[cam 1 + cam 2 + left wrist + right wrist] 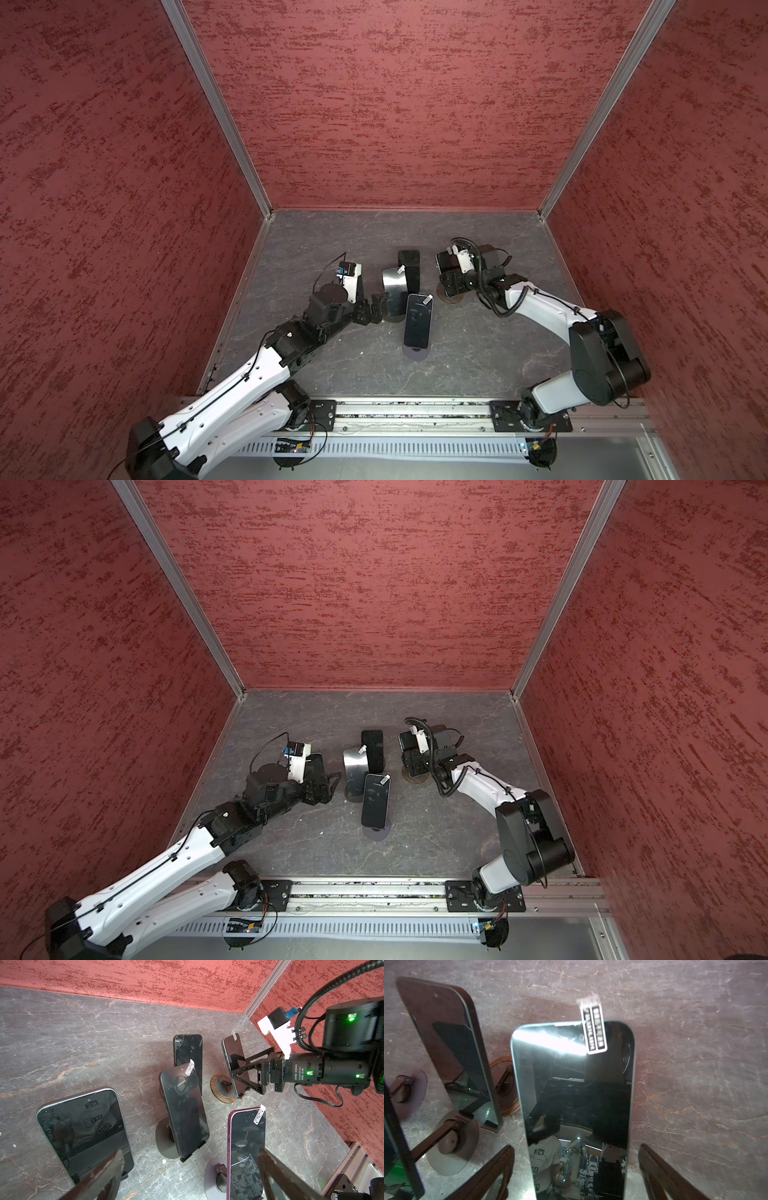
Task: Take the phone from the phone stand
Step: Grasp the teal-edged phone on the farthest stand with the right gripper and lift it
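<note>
Two dark fingers of the right gripper (575, 1146) stand spread, one on each side of the phone (575, 1095), with a strip of bench (457, 365) showing between each finger and the phone's edge; nothing is pinched. The phone leans on a phone stand (223, 1091) with a round wooden base, right of centre. The right wrist view cuts off its foot, and in both top views the wrist covers most of it. Reflections crowd its screen, and a sticker tab (593, 1028) pokes past its top corner.

The left gripper (190, 1150) hangs wide open and holds nothing; its fingertips are blurred. A purple-edged phone (246, 1147), a centre phone (182, 1109), a back phone (188, 1051) and a large phone (83, 1126) lean on stands near the task phone's left side. Bare bench runs from the phone to the red walls (395, 104) behind and to the right.
</note>
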You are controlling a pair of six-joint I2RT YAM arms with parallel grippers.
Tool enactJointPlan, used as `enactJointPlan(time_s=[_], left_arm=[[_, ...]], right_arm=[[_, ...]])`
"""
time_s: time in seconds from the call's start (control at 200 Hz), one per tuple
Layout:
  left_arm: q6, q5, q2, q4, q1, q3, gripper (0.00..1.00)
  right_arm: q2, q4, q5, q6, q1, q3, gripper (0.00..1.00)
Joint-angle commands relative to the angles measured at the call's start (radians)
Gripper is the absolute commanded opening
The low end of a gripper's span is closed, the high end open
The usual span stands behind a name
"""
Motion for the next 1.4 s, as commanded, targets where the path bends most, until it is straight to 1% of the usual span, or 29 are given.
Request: enactJointPlan(time_s=[0.0, 0.09, 0.316, 0.506, 0.621, 0.822, 0.972, 1.142, 1.398], left_arm=[[0.019, 0.013, 0.001, 0.015, -0.003, -0.009, 1.00], [0.019, 0.017, 0.001, 0.013, -0.003, -0.010, 0.99], [0.035, 0.015, 0.001, 0.009, -0.001, -0.004, 0.99], [0.043, 0.004, -0.010, 0.003, 0.001, 0.001, 1.00], [0.044, 0.000, -0.016, 0.006, 0.004, -0.002, 0.99], [0.043, 0.000, -0.017, 0.007, 0.005, -0.003, 0.99], [0.041, 0.002, -0.018, 0.005, 0.005, -0.008, 0.99], [0.043, 0.002, -0.017, 0.003, 0.006, -0.010, 0.99], [0.062, 0.011, -0.012, 0.022, 0.008, -0.011, 0.99]], right_arm=[[0.020, 0.031, 0.046, -0.018, 0.010, 0.027, 0.91], [0.032, 0.033, 0.067, -0.014, 0.013, 0.032, 0.88], [0.051, 0.040, 0.071, -0.011, 0.021, 0.033, 0.81], [0.044, 0.058, 0.072, -0.010, 0.029, 0.023, 0.68], [0.025, 0.072, 0.075, -0.006, 0.030, 0.013, 0.64], [-0.027, 0.080, 0.074, 0.033, 0.032, 0.018, 0.60], [-0.060, 0.078, 0.083, 0.064, 0.031, 0.018, 0.60], [-0.114, 0.037, 0.159, 0.105, 0.031, 0.034, 0.59], [-0.126, -0.073, 0.262, 0.131, 0.024, 0.089, 0.58]])
